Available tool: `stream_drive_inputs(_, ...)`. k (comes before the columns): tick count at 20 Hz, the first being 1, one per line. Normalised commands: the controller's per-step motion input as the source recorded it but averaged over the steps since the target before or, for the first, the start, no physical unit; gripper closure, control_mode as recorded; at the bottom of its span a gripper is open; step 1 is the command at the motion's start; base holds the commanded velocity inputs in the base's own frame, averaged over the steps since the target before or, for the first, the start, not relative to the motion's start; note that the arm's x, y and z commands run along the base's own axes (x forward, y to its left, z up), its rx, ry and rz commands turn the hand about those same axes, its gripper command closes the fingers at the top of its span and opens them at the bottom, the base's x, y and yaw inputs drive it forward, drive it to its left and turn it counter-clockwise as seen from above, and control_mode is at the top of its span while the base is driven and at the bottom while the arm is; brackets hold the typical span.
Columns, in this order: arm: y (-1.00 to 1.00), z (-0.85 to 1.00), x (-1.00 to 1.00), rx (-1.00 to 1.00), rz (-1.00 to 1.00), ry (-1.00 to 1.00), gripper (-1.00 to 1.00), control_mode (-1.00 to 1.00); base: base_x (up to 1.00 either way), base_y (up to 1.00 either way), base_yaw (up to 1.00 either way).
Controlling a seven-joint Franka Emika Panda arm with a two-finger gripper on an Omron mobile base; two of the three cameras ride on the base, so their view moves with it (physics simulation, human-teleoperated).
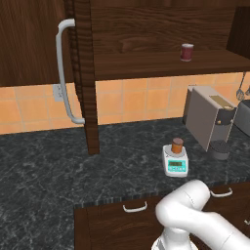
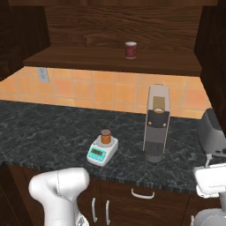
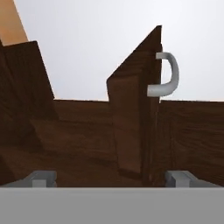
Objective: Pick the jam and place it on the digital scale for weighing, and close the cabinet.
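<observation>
Hand view: cabinet (image 3: 131, 127) before end effector (image 3: 109, 180)

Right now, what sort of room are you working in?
A kitchen, by the look of it: dark marbled stone counter, orange tiled backsplash, and a dark brown wooden wall cabinet with its door open.

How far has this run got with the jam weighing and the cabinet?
Done: the jam stands on the digital scale on the counter. In hand: the gripper faces the edge of the open cabinet door, with fingers spread wide and holding nothing. Left: closing the cabinet, whose door stands swung out, leaving the shelf with the dark red cup exposed.
</observation>
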Motion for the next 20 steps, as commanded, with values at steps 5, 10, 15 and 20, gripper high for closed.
stream_drive_inputs(5,-0.62,0.61,0.04,0.07,0.10,0.03,-1.00,-1.00,0.00,0.00,0.00)
stream_drive_inputs(10,0.18,1.00,0.01,-0.09,0.03,0.02,-1.00,-1.00,0.00,0.00,0.00)
stream_drive_inputs(15,0.59,0.73,0.16,-0.23,0.01,0.02,-1.00,-1.00,0.00,0.00,0.00)
stream_drive_inputs(20,0.24,0.45,0.57,-0.14,0.08,0.07,-1.00,-1.00,0.00,0.00,0.00)
